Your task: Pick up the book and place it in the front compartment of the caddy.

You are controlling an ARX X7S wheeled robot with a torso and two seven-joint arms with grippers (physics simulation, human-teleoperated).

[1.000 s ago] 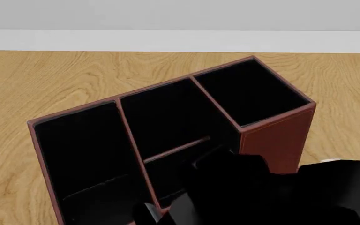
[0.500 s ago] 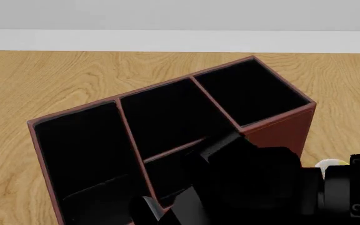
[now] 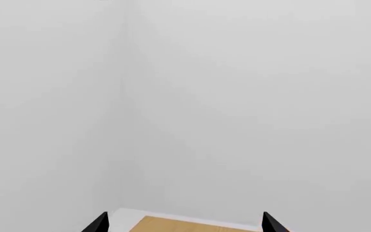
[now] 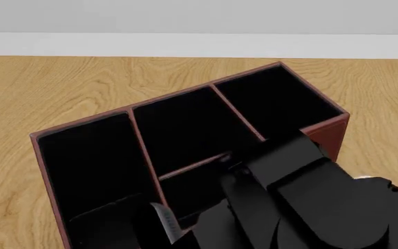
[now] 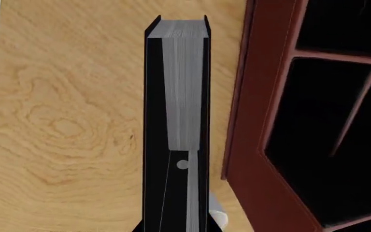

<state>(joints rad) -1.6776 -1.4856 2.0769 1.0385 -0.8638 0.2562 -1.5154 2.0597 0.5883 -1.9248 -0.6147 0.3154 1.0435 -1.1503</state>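
The small thick black-covered book with grey-white page edges (image 5: 184,87) is being held in the right gripper (image 5: 176,193), whose black fingers are pinching its two covers so the pages are facing the wrist camera. It is hanging above the light oak-grain wooden table (image 5: 63,121), just beside the outer wall of the large red-brown leather-look caddy with black lining (image 5: 263,96). It is not yet over any compartment; I judge it is being carried edge-on so it can slip down between the thin dividers.

In the head view the right arm is covering the caddy's (image 4: 185,129) near right corner. The left gripper (image 3: 182,224) is idling with its two black tips spread apart, holding nothing, pointing at a bare grey wall.

Counting: one book, one caddy, two grippers. Four caddy compartments are showing, though the arm may be hiding more.
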